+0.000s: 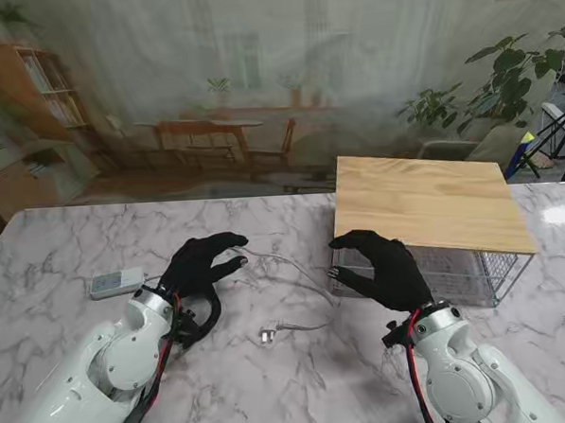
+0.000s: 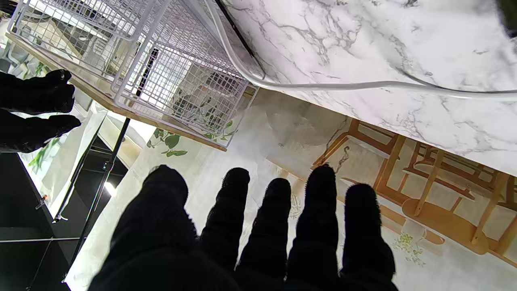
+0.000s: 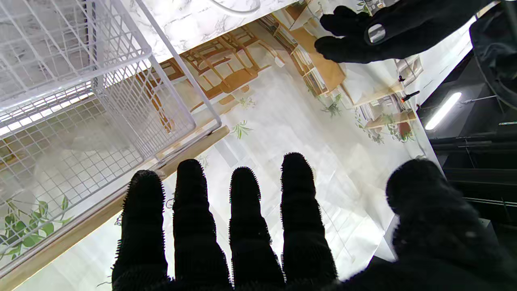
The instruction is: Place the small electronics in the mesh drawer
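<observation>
- Here, nearest to me on the marble counter (image 1: pixel 73 374), bare stone runs between the two white forearms, with open room from the near edge up to the things in the middle.
- A small metal-tipped plug (image 1: pixel 267 335) lies in that middle gap, its short lead trailing toward the right; it lies between both hands, touching neither.
- The left robot hand (image 1: pixel 202 266) is raised above the counter, its black-gloved fingers (image 2: pixel 319 210) spread apart and stretched forward, grasping nothing; the left wrist view shows all five apart with air between them.
- The right robot hand (image 1: pixel 385 266) is likewise released, four fingers (image 3: pixel 297 202) straight and parted, thumb out to the side, poised just in front of the mesh drawer's near left corner; whether a fingertip touches the wire I cannot tell.
- A thin white cable (image 1: pixel 290 266) curves across the stone between the two hands, starting just beside the left fingertips and running toward the drawer.
- A small white remote-like device (image 1: pixel 116 282) lies flat to the left of the left robot hand, near it but apart.
- The white mesh drawer (image 1: pixel 466 276) sits on the right under a light wooden top (image 1: pixel 424 199), its wire front facing me; to its right the bare counter runs on out of view.
- Farther off, the counter stays bare up to its far edge.
</observation>
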`<action>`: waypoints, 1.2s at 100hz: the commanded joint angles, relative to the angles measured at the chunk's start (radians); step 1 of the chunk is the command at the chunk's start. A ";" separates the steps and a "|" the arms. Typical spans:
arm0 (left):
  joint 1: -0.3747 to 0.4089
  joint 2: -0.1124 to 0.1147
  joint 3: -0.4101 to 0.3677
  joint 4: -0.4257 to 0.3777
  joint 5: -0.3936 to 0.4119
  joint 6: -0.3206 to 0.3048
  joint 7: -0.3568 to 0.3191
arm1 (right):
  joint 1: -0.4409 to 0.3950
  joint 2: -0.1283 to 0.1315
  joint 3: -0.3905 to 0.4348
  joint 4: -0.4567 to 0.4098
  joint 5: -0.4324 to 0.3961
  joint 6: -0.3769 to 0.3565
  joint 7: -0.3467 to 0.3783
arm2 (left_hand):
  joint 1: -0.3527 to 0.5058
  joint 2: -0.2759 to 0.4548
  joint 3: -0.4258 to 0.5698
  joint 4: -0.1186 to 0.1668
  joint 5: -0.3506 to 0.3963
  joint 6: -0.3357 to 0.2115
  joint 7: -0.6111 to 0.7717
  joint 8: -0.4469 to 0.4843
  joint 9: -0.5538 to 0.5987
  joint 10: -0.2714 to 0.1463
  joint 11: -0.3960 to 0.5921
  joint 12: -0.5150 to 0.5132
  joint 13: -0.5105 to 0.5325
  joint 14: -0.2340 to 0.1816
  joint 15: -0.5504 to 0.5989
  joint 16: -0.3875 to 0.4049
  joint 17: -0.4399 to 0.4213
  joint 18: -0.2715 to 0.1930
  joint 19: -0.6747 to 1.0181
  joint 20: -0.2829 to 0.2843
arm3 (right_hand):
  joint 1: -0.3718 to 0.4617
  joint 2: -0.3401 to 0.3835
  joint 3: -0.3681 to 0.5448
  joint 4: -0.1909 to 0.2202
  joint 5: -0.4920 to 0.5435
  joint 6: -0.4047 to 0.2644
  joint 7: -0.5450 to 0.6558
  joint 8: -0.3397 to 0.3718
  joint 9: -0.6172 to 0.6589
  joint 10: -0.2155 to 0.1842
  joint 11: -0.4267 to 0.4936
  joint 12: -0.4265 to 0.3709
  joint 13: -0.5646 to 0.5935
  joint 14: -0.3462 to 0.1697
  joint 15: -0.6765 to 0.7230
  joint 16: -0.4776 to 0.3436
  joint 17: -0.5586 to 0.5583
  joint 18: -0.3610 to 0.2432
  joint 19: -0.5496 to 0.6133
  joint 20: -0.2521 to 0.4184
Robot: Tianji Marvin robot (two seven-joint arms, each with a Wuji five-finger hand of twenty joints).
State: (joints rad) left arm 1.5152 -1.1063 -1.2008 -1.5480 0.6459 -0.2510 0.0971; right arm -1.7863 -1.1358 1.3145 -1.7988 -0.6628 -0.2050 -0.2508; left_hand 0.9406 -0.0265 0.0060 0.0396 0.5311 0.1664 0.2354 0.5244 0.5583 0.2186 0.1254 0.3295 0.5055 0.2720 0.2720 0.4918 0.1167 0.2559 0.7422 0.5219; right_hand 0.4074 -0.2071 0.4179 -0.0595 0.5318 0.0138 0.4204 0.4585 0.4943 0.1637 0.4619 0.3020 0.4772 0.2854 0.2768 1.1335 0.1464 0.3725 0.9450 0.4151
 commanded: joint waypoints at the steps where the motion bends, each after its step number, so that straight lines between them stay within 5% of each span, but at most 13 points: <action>1: 0.000 -0.002 0.000 0.001 0.000 -0.005 -0.014 | -0.004 -0.002 -0.002 -0.001 -0.003 0.004 0.002 | -0.011 0.044 -0.027 -0.026 0.006 -0.007 -0.007 0.001 -0.011 -0.015 0.007 0.010 -0.003 -0.009 0.005 0.005 -0.013 0.014 -0.021 0.011 | 0.022 0.032 -0.012 0.020 0.008 -0.021 0.004 0.013 0.012 -0.013 -0.018 0.003 -0.011 -0.022 -0.057 0.004 -0.006 0.000 -0.012 0.015; 48: 0.008 -0.003 -0.016 0.001 -0.004 -0.011 -0.007 | -0.020 -0.001 -0.003 -0.020 -0.022 0.020 -0.006 | -0.012 0.043 -0.027 -0.026 0.007 -0.006 -0.007 0.001 -0.010 -0.014 0.006 0.010 -0.003 -0.009 0.005 0.005 -0.013 0.015 -0.022 0.011 | 0.024 0.034 -0.011 0.020 0.010 -0.019 0.006 0.015 0.013 -0.010 -0.016 0.004 -0.011 -0.020 -0.057 0.004 -0.008 0.000 -0.013 0.015; 78: 0.009 -0.006 -0.030 0.007 -0.004 -0.015 0.010 | -0.111 0.026 0.061 -0.076 -0.168 0.007 0.046 | -0.012 0.045 -0.027 -0.026 0.006 -0.006 -0.008 0.001 -0.010 -0.015 0.006 0.010 -0.003 -0.008 0.005 0.005 -0.015 0.015 -0.022 0.011 | 0.027 0.039 -0.005 0.022 0.033 -0.019 0.023 0.022 0.042 -0.007 0.015 0.018 0.044 -0.013 -0.037 0.012 0.019 0.004 0.008 0.020; 101: 0.005 -0.005 -0.026 0.009 0.006 -0.008 0.011 | -0.202 0.042 0.122 -0.112 -0.302 0.012 0.054 | -0.013 0.045 -0.028 -0.026 0.006 -0.007 -0.008 0.001 -0.010 -0.015 0.006 0.010 -0.004 -0.010 0.004 0.005 -0.014 0.015 -0.023 0.011 | 0.008 0.023 0.054 0.019 0.188 -0.023 0.219 0.140 0.141 -0.010 0.296 0.280 0.211 -0.017 0.017 0.070 0.076 -0.017 0.144 0.059; 108: 0.004 -0.004 -0.023 0.010 0.013 -0.004 0.013 | -0.210 0.045 0.129 -0.100 -0.319 0.008 0.054 | -0.012 0.044 -0.027 -0.026 0.007 -0.007 -0.007 0.002 -0.010 -0.014 0.006 0.010 -0.002 -0.010 0.005 0.005 -0.013 0.014 -0.022 0.012 | 0.000 0.025 0.064 0.017 0.153 -0.028 0.181 0.127 0.108 -0.004 0.217 0.251 0.167 -0.018 -0.005 0.063 0.054 -0.021 0.127 0.045; 120: 0.000 -0.003 -0.012 0.012 0.019 0.008 0.004 | -0.203 0.050 0.137 -0.063 -0.335 -0.005 0.060 | -0.011 0.045 -0.026 -0.026 0.007 -0.008 -0.007 0.002 -0.011 -0.015 0.006 0.010 -0.003 -0.009 0.004 0.005 -0.014 0.016 -0.023 0.012 | -0.002 0.016 0.069 0.015 0.123 -0.021 0.100 0.076 0.031 0.003 0.020 0.073 -0.042 -0.030 -0.072 0.004 -0.006 -0.073 0.023 -0.032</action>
State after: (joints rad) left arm 1.5196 -1.1081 -1.2221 -1.5412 0.6641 -0.2530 0.1209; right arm -1.9904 -1.0915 1.4471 -1.8990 -0.9912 -0.2025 -0.1977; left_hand 0.9406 -0.0265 0.0060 0.0397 0.5311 0.1663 0.2354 0.5244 0.5583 0.2185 0.1254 0.3296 0.5055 0.2719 0.2720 0.4920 0.1166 0.2559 0.7421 0.5219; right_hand 0.4075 -0.2071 0.4727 -0.0595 0.6960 0.0138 0.5621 0.5647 0.5663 0.1639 0.5547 0.4366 0.5162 0.2747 0.2769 1.1623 0.1720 0.3423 1.0141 0.4268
